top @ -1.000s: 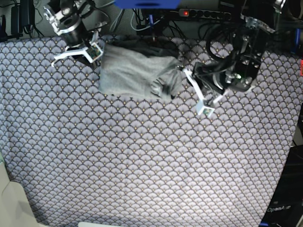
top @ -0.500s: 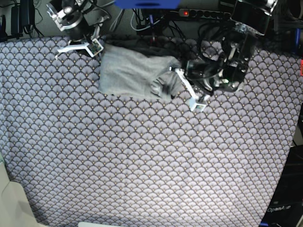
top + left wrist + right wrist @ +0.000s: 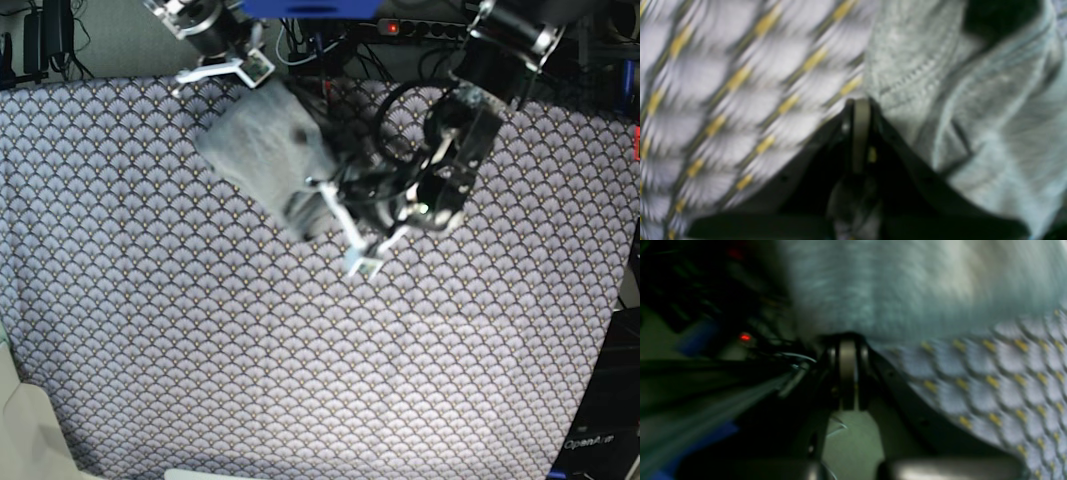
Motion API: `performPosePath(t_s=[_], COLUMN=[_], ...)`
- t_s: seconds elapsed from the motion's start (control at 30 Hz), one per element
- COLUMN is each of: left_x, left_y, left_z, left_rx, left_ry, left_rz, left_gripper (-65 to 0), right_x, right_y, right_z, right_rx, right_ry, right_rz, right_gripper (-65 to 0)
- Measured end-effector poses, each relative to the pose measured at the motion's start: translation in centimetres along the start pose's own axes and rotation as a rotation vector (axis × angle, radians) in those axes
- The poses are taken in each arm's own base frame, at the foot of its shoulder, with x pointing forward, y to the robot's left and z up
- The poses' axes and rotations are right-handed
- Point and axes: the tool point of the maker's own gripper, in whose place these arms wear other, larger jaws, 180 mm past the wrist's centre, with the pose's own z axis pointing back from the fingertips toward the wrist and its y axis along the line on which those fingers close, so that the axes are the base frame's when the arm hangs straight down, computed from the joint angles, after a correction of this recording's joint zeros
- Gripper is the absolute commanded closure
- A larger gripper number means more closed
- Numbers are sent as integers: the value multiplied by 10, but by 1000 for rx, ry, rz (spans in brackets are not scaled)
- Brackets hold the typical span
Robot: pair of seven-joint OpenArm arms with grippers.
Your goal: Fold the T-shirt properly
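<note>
A table covered by a purple-grey cloth [image 3: 250, 350] with a scallop pattern and small yellow marks fills nearly the whole base view, from the left edge to a slanting edge at the lower right. The cloth lies flat and smooth. On it, in the upper middle of the frame, sits the T-shirt [image 3: 262, 150], a light grey bunched heap with a darker fold along its right side. In the left wrist view, blurred, a stitched hem of the shirt [image 3: 907, 73] lies over the cloth [image 3: 723, 100] at upper right.
</note>
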Motion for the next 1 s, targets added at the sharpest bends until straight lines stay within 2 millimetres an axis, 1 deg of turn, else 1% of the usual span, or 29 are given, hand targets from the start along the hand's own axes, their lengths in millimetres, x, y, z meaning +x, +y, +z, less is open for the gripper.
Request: performPosePath(t_s=[0.1, 0.17, 0.2, 0.27, 0.33, 0.37, 0.43, 0.5, 0.57, 0.6, 0.63, 0.73, 0.8, 0.87, 0.9, 1.0], left_x=[61, 91, 99, 103, 105, 104, 96, 75, 43, 25, 11, -15, -29, -45, -50, -54], left_y=[-26, -41, -47, -48, -36, -26, -3, 18, 34, 40, 45, 54, 58, 56, 53, 51], left_z=[16, 28, 32, 37, 41, 43, 47, 47, 47, 46, 47, 51, 49, 44, 41, 36], left_rx=[-47, -70, -84, -100, -80, -60, -22, 12, 41, 55, 65, 81, 90, 83, 74, 72], left_ry=[-125, -194, -214, -222, -233, -229, -185, -123, -57, -24, -11, 9, 27, 60, 63, 23], left_rz=[-41, -62, -70, -54, -24, -9, 17, 46, 66, 74, 81, 89, 101, 114, 122, 129], left_gripper=[0, 0, 0, 0, 0, 0, 0, 0, 0, 0, 0, 0, 0, 0, 0, 0], right_x=[6, 7, 7, 6, 6, 6, 6, 12, 15, 14, 10, -1, -6, -12, -14, -24], right_y=[8, 9, 9, 10, 8, 7, 2, -3, -13, -18, -23, -37, -42, -48, -50, -59], right_z=[-1, -2, -2, -3, -3, -2, 0, 4, 8, 10, 13, 20, 22, 25, 27, 32], right_rx=[19, 18, 17, 12, 4, 0, -15, -28, -58, -71, -85, -125, -141, -150, -156, -178], right_ry=[-2, -2, 1, 12, 22, 21, 20, -16, -40, -36, -25, 6, 20, 31, 38, 65], right_rz=[35, 46, 50, 50, 45, 47, 35, 6, -16, -18, -14, -15, -17, -6, -4, 1], right_gripper=[0, 0, 0, 0, 0, 0, 0, 0, 0, 0, 0, 0, 0, 0, 0, 0])
